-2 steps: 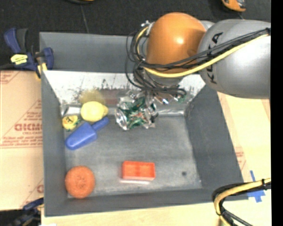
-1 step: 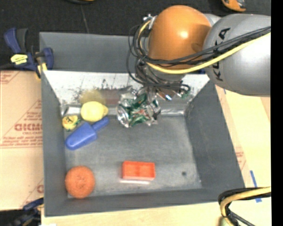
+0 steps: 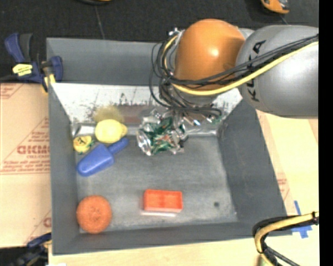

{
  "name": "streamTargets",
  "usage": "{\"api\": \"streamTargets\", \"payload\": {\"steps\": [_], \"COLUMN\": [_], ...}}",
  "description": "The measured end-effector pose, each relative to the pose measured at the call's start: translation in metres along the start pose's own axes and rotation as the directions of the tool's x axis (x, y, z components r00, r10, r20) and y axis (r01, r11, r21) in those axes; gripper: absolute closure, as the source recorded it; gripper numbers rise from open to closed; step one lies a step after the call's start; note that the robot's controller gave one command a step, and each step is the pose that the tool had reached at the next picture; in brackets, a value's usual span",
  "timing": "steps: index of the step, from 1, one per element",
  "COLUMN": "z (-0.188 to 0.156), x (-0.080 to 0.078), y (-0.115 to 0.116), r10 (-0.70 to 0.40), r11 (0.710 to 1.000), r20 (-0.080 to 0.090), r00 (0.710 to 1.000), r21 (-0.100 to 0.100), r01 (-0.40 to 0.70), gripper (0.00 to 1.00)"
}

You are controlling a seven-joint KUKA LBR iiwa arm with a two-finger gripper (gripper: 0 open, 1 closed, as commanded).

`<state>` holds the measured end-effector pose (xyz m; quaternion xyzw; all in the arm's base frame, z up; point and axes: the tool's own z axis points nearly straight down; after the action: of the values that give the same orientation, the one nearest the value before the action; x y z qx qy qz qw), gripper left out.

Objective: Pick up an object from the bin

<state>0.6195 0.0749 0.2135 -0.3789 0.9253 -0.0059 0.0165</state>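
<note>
— What's the ground like?
— A grey metal bin (image 3: pixel 233 165) with a dull floor and a scuffed, whitish wall at twelve o'clock. Dark flooring lies beyond it.
— And the gripper?
— The gripper (image 3: pixel 162 134) is over bare floor near that wall, under the arm's orange cover (image 3: pixel 208 49). Open or closed, I cannot tell.
— What's nearest?
— A yellow lemon-shaped thing (image 3: pixel 111 131) at its nine o'clock, apart from it, with a blue rounded piece (image 3: pixel 99 159) just beside that at eight. A red block (image 3: pixel 162 200) lies at six and an orange ball (image 3: pixel 94 213) at seven.

Two yellow toys (image 3: pixel 110 131) (image 3: pixel 82 143), one blue piece (image 3: pixel 97 159), one orange ball (image 3: pixel 94 213), one red block (image 3: pixel 162 200).
</note>
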Motion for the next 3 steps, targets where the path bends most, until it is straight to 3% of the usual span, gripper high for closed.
{"api": "streamTargets", "payload": {"steps": [1,2,3], "z": [-0.022,0.024,0.035], "x": [-0.011,-0.008,-0.01], "y": [0.031,0.015,0.026], "r10": [0.069,0.022,0.25], "r11": [0.998,1.0,0.968], "r20": [-0.003,-0.001,0.005], "r00": [0.998,1.0,0.968], "r21": [-0.002,-0.002,-0.002], "r01": [-0.069,-0.022,-0.25], "gripper": [1.0,1.0,1.0]}}
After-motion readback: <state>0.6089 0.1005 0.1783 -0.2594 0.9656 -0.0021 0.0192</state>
